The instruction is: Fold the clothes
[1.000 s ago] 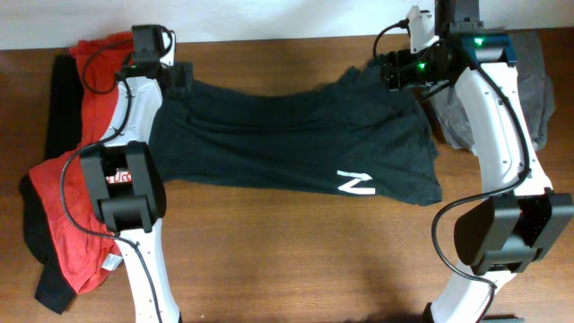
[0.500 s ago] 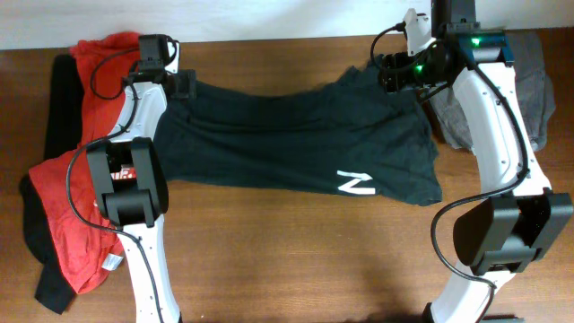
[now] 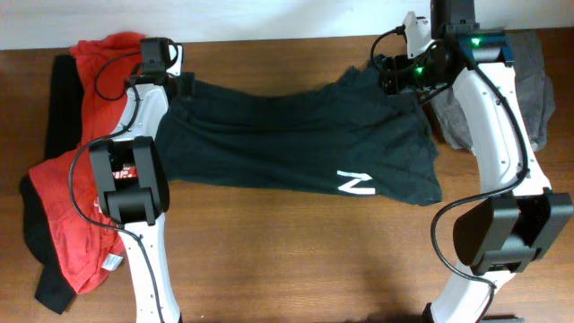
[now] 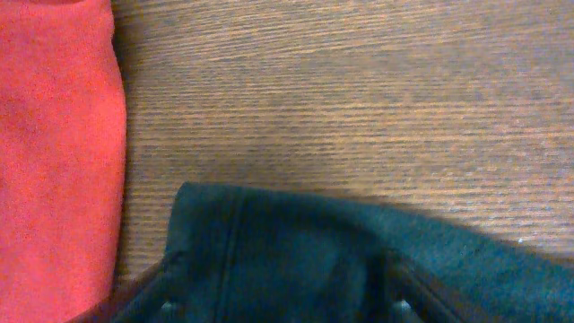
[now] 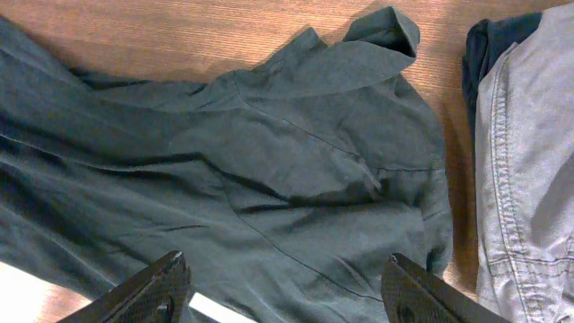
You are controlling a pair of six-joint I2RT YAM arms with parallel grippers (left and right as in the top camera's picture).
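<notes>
The dark-green T-shirt (image 3: pixel 287 144) lies spread across the table, with a white letter "N" (image 3: pixel 356 184) showing near its front edge. My left gripper (image 3: pixel 182 83) is open at the shirt's far left corner; in the left wrist view (image 4: pixel 282 305) its fingers straddle the shirt's hem (image 4: pixel 269 260). My right gripper (image 3: pixel 387 74) is open over the shirt's far right part, and its fingers (image 5: pixel 287 296) hover above rumpled cloth (image 5: pixel 296 170). A red T-shirt (image 3: pixel 94 108) lies bunched at the left and shows in the left wrist view (image 4: pixel 54 152).
A grey garment (image 3: pixel 538 81) lies at the far right and shows in the right wrist view (image 5: pixel 529 170). Black cloth (image 3: pixel 58 108) lies under the red T-shirt along the left edge. Bare wood (image 3: pixel 296 260) runs along the table's front.
My left gripper has shifted slightly to the right at the shirt's corner. The right arm and the shirt have barely moved.
</notes>
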